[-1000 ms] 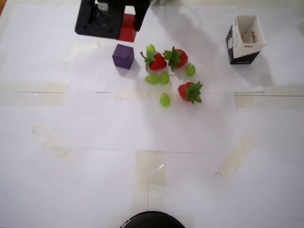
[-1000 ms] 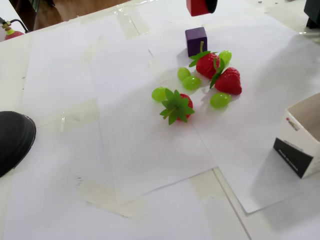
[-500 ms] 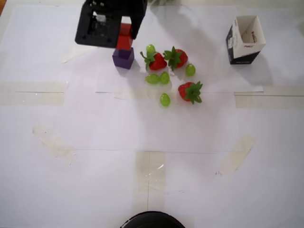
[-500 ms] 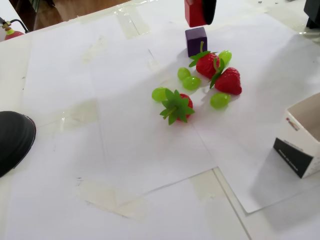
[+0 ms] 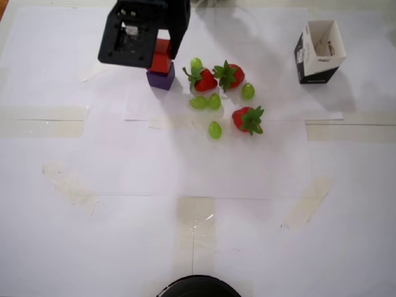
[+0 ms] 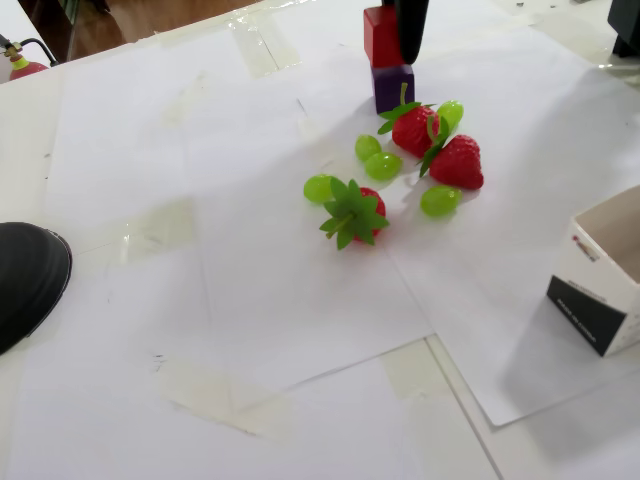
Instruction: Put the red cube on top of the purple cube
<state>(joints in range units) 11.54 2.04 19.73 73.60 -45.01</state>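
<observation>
Red cube: the small bright-red block with flat square faces (image 6: 381,37) sits directly on top of the purple one in the fixed view – the two faces touch, with the red block shifted a little to the left of the block below. In the overhead view much of it (image 5: 162,56) shows beside the arm.

Purple cube: the small dark-purple block (image 6: 393,88) rests on the white paper just above and left of the strawberries; in the overhead view its lower edge (image 5: 160,80) peeks out under the red block.

Gripper: the black two-finger pincer (image 6: 398,30) comes down from the top edge of the fixed view, one dark finger (image 6: 411,25) pressed against the red block's right face. The other finger is hidden, so whether it clasps the block or has let go cannot be told. From overhead the black arm body (image 5: 137,31) leaves most of the stack in sight.

Fruit: three red plastic strawberries with green leafy tops (image 6: 458,163) and several round green grapes (image 6: 382,166) lie clustered just right of and below the cubes in the fixed view – the nearest strawberry (image 6: 413,128) is just beside the purple block.

Carton: an open black-and-white paper box (image 5: 318,51) stands upright, well apart to the right in the overhead view.

Surface: white paper sheets taped to the table (image 5: 185,235); a round black object (image 6: 28,280) sits at the left edge of the fixed view.
</observation>
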